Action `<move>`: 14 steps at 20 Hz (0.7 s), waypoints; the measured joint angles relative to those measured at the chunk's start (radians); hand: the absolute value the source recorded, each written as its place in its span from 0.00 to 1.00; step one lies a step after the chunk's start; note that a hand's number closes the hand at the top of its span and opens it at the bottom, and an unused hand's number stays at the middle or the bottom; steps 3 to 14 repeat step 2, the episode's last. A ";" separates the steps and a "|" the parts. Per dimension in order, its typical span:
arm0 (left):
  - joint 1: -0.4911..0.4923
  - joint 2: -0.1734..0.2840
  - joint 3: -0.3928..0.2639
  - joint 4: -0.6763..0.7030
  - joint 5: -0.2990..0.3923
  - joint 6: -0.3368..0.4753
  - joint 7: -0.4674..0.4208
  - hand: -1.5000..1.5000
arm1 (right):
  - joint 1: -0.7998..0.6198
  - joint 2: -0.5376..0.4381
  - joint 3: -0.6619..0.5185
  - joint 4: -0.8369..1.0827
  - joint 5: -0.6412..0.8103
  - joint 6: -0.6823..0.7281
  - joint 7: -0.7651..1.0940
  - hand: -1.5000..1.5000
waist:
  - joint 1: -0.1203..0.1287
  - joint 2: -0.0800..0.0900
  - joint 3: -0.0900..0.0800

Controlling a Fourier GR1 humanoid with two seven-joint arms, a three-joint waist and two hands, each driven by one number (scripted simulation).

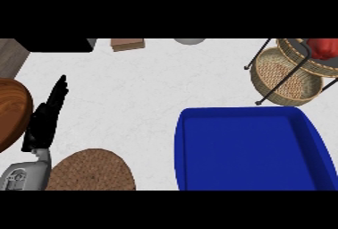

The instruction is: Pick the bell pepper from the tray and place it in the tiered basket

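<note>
A blue tray fills the lower right of the head view, and nothing lies in it. At the upper right stands the wicker tiered basket on a black wire frame. A red bell pepper rests in its upper tier at the view's right edge, partly cut off. My left hand is at the left, fingers straight and pointing away, holding nothing. My right hand does not show.
A round woven mat lies at the lower left beside my left forearm. A brown wooden round sits at the left edge. A small brown block, a black object and a grey object line the far edge.
</note>
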 measured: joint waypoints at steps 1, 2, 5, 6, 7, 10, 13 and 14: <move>0.003 0.000 0.003 -0.001 0.002 0.000 -0.002 0.50 | 0.022 -0.023 -0.017 0.020 -0.014 0.019 -0.033 0.00 | 0.000 0.000 0.000; 0.000 0.001 0.001 -0.008 -0.001 0.000 0.005 0.50 | 0.038 -0.044 -0.032 0.040 -0.028 0.036 -0.057 0.00 | 0.001 0.001 0.000; 0.000 0.001 0.001 -0.008 -0.001 0.000 0.005 0.50 | 0.038 -0.044 -0.032 0.040 -0.028 0.036 -0.057 0.00 | 0.001 0.001 0.000; 0.000 0.001 0.001 -0.008 -0.001 0.000 0.005 0.50 | 0.038 -0.044 -0.032 0.040 -0.028 0.036 -0.057 0.00 | 0.001 0.001 0.000; 0.000 0.001 0.001 -0.008 -0.001 0.000 0.005 0.50 | 0.038 -0.044 -0.032 0.040 -0.028 0.036 -0.057 0.00 | 0.001 0.001 0.000; 0.000 0.001 0.001 -0.008 -0.001 0.000 0.005 0.50 | 0.038 -0.044 -0.032 0.040 -0.028 0.036 -0.057 0.00 | 0.001 0.001 0.000; 0.000 0.001 0.001 -0.008 -0.001 0.000 0.005 0.50 | 0.038 -0.044 -0.032 0.040 -0.028 0.036 -0.057 0.00 | 0.001 0.001 0.000; 0.000 0.001 0.001 -0.008 -0.001 0.000 0.005 0.50 | 0.038 -0.044 -0.032 0.040 -0.028 0.036 -0.057 0.00 | 0.001 0.001 0.000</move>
